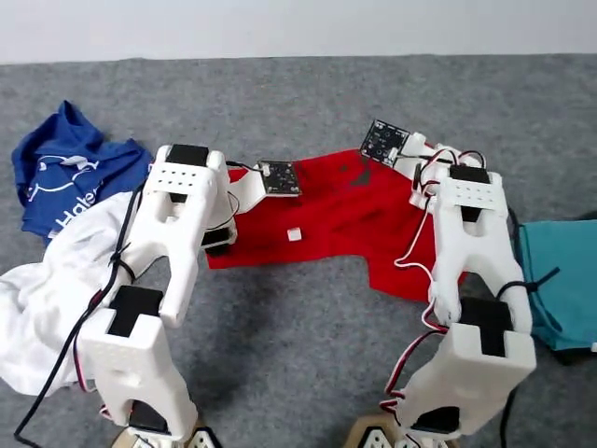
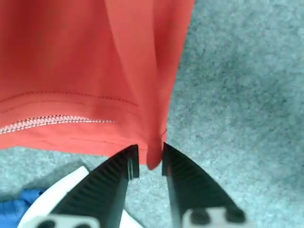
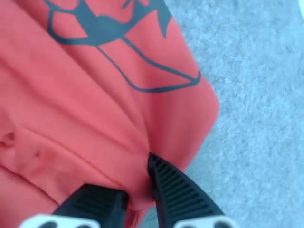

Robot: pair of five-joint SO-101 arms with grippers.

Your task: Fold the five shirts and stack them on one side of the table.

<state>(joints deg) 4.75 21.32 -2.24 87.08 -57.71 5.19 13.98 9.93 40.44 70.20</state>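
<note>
Grey table (image 1: 308, 93), and the red shirt (image 1: 345, 219) is spread across the middle, between the two arms. The white shirt (image 1: 47, 289) lies crumpled at near left, the blue shirt (image 1: 65, 177) is beyond it at far left, and the teal shirt (image 1: 560, 280) is at the right edge. The left gripper (image 2: 149, 164) has its fingers open around the red shirt's hem corner. The right gripper (image 3: 137, 179) is clamped on a bunched fold beside the dark print. The right hold looks thin, I'd say, so this fold wants both arms lifting level and together, cloth taut between them, then one sweep so the edges meet. An uneven pull could slip that bunched fold free.
</note>
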